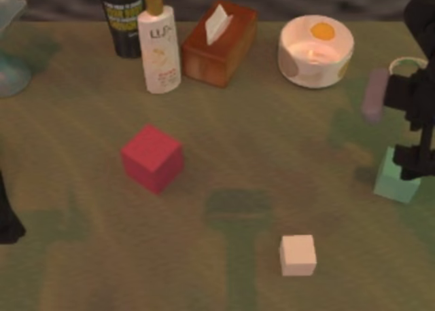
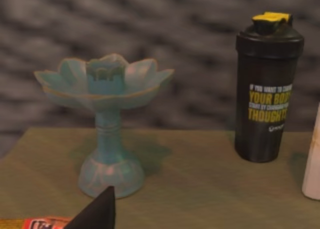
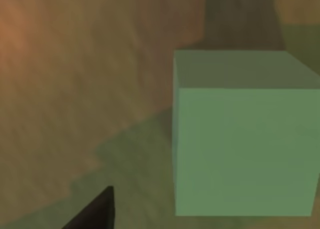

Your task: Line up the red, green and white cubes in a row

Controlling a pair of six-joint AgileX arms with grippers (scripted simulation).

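the white cube (image 1: 298,254) sits nearest in the top view, red cube (image 1: 151,157) mid-table, green cube (image 1: 396,178) at the table's right edge under the right gripper (image 1: 414,163); i cannot tell its fingers' state. left arm parked at left. right wrist view: green cube (image 3: 245,139) close; centre over it, then carry it leftward into the open middle.

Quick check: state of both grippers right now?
Left gripper: parked at the table's left edge, cannot be told.
Right gripper: over the green cube, cannot be told.
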